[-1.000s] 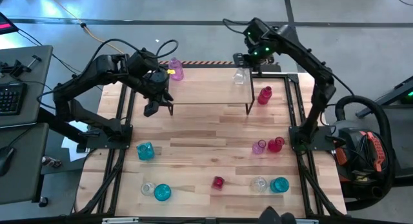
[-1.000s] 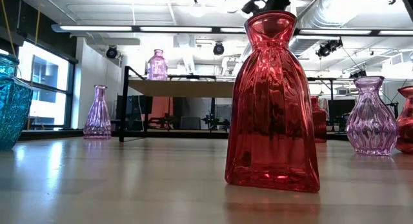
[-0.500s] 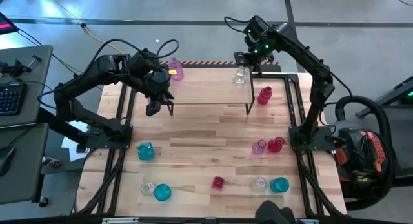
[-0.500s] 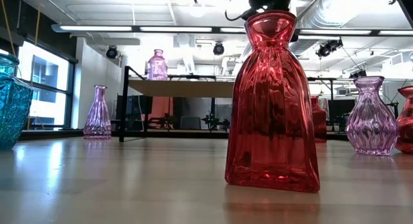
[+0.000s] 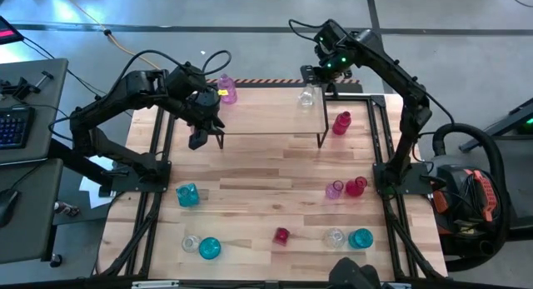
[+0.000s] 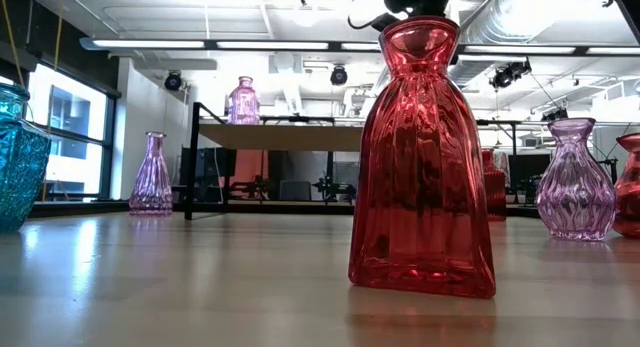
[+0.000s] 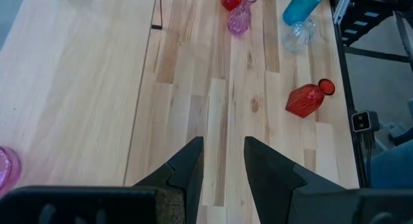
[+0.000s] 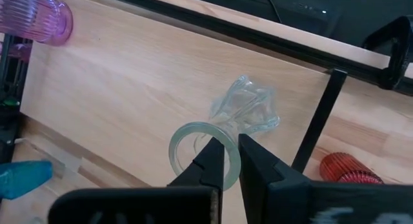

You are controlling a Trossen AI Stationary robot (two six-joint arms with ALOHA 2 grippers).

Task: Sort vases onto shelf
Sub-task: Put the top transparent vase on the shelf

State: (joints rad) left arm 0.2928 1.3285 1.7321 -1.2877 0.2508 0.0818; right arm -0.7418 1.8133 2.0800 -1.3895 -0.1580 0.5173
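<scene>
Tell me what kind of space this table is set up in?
Most likely an open lab or industrial workshop. The low view shows exposed ceiling ducts and strip lights overhead. The high view shows a bare concrete floor with hazard-striped tape, and a keyboard on a side desk.

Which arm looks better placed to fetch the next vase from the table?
Probably the left: its fingers are empty above the table, while the right fingers pinch the clear vase's rim on the shelf.
</scene>
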